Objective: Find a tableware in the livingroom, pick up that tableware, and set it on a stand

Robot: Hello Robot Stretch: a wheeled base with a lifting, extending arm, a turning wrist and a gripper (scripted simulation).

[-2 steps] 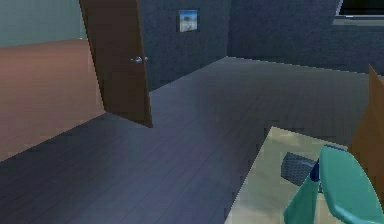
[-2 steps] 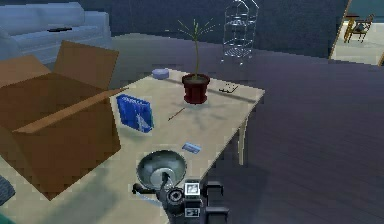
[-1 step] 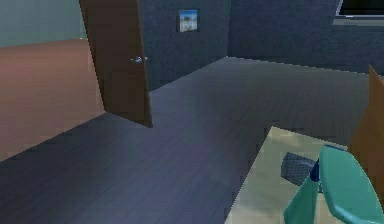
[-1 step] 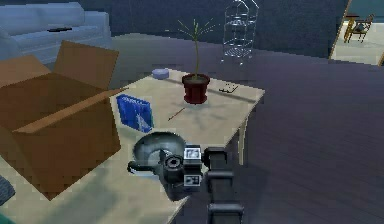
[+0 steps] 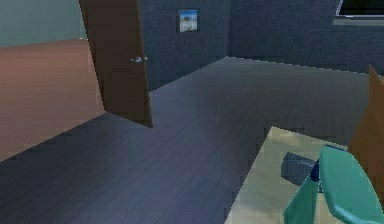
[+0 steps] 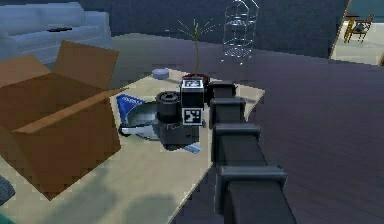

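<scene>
My arm [image 6: 240, 150] reaches out over a light wooden table [image 6: 150, 185]. At its far end are two white marker squares [image 6: 191, 105], with the dark gripper [image 6: 153, 117] to their left. A grey, rounded, bowl-like thing [image 6: 138, 124] lies on the table at or behind the gripper's far end, beside a blue flat item [image 6: 127, 102]. I cannot tell whether the gripper holds anything. A small grey dish [image 6: 160, 71] sits farther out on the table. Beyond the table stands a tall wire stand [image 6: 238, 30].
A big open cardboard box [image 6: 50, 115] takes up the table's left, and a potted plant [image 6: 195, 60] stands behind the markers. A pale sofa [image 6: 45, 25] is at the far left. Ahead are an open brown door [image 5: 118, 60], dark floor [image 5: 180, 120], a table corner [image 5: 275, 175] and a teal object [image 5: 335, 190].
</scene>
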